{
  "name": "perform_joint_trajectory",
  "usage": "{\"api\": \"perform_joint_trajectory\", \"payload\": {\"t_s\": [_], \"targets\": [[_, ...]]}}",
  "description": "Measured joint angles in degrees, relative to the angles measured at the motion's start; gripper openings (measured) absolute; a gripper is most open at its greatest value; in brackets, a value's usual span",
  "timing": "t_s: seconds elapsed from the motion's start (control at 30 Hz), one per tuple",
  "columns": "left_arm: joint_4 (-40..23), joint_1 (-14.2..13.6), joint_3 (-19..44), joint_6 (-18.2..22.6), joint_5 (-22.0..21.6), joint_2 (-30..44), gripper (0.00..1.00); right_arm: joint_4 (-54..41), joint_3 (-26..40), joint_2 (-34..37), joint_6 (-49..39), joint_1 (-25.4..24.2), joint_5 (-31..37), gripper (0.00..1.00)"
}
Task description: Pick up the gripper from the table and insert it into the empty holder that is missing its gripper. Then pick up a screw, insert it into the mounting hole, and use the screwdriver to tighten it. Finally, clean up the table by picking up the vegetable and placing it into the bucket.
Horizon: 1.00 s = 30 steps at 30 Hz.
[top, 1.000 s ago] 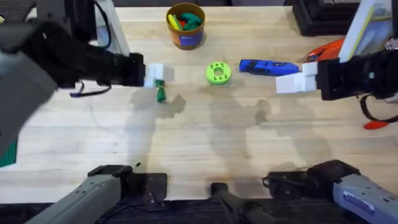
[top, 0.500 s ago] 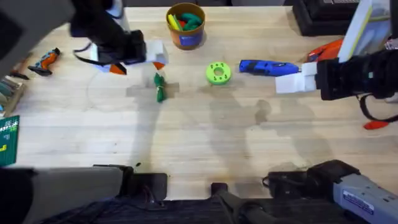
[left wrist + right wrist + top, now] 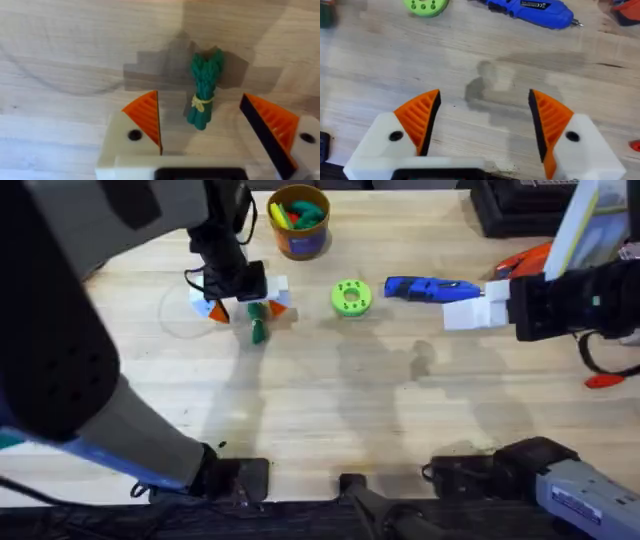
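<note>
Left wrist view: left gripper (image 3: 202, 125) spread wide over vegetable (image 3: 204, 89), empty; looks light, knobbly, probably grippy, pinch mid-bundle near yellow tie; right gripper (image 3: 482, 122) also open

Pale wooden table (image 3: 330, 400) (plank-grained) — softly shadowed

Dark-green vegetable (image 3: 204, 90), yellow band; blue screwdriver (image 3: 527, 10); lime-green disc (image 3: 350, 297); orange-ribbed tool pads (image 3: 146, 120).
</note>
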Motion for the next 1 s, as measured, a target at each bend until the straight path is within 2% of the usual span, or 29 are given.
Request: {"api": "perform_joint_trajectory", "payload": {"t_s": [0.3,0.43,1.0], "targets": [[3.57,0.00,0.00,1.65,0.09,3.09,0.979,0.00,0.00,0.00,0.01,0.00,0.00,0.991],[3.72,0.00,0.00,2.18,0.10,3.08,0.941,-0.01,0.00,0.00,0.03,0.00,0.00,0.990],[4.27,0.00,0.00,2.58,0.46,3.10,0.911,-1.44,0.00,0.00,0.19,0.00,0.00,0.991]]}}
